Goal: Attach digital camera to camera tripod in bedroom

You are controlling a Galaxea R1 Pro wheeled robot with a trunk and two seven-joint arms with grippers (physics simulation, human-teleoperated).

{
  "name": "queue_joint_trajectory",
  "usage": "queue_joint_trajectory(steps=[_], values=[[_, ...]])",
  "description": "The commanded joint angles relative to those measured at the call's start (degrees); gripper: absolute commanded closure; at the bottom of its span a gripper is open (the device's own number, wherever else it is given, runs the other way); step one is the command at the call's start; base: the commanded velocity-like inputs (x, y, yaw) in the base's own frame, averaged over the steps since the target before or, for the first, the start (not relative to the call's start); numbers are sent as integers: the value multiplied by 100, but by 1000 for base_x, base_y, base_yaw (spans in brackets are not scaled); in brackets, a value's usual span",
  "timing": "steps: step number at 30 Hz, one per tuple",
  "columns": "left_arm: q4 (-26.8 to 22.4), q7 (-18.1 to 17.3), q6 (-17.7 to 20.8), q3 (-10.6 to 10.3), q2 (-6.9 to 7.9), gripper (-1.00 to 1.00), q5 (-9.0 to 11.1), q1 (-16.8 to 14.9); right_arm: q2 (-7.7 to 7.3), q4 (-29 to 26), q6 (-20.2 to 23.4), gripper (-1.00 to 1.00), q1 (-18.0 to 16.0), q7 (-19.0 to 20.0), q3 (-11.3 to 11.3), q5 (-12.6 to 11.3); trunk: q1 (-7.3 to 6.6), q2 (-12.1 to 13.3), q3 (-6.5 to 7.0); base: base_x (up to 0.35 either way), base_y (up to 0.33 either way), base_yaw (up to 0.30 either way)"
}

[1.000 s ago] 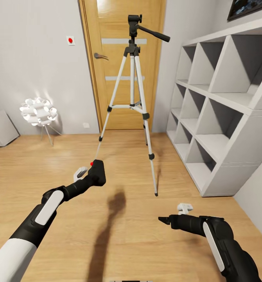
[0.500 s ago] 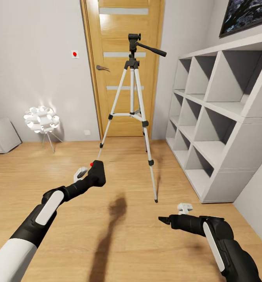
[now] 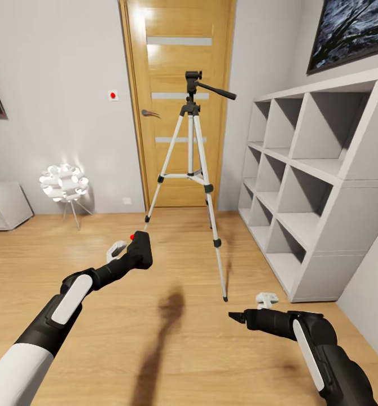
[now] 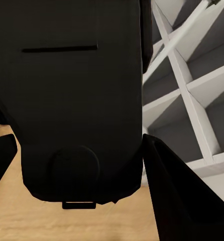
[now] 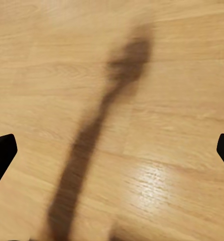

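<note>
- Gripping the digital camera, the left gripper is reaching forward over the plank floor, its black fingers pinching the camera's body from both sides.
- Showing at the camera's upper edge is a bright red button; the body itself is looking plain black and boxy, with a thin slot and a round disc on the face seen from the left wrist.
- Standing ahead of the left gripper and a little to its right is the camera tripod, well apart from the held camera and not touching it.
- Spreading its three thin silver legs over the floor, the tripod is carrying black joints, a black head higher than the camera, and a black pan handle pointing away toward the right.
- Rising just behind the tripod is the oak door with frosted strips, set in pale grey walls.
- Hanging low over the floor nearer the robot, the right gripper is holding nothing, its fingers spread wide at the two edges of its wrist picture, with a dark shadow lying on the boards between them.
- Standing beyond and to the right of the right gripper is the white cube shelf.
- Glowing far to the left of the left gripper, against the wall, is a small white ball-shaped lamp on thin legs.
</note>
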Motion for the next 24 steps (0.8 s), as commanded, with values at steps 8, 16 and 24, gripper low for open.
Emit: queue_joint_trajectory(steps=[8, 16, 24], values=[[6, -13, 13, -6, 4, 100, -8, -3, 0, -1, 40, -100, -3, -4, -2, -32, -22, 9, 172, 0, 0, 0], [14, -18, 13, -6, 4, 100, -8, -3, 0, -1, 40, -100, -3, -4, 1, -37, -42, 20, 350, 0, 0, 0], [23, -19, 13, -6, -6, 100, -15, -3, 0, -1, 40, -100, -3, -5, 3, -40, -140, 185, 510, 0, 0, 0]])
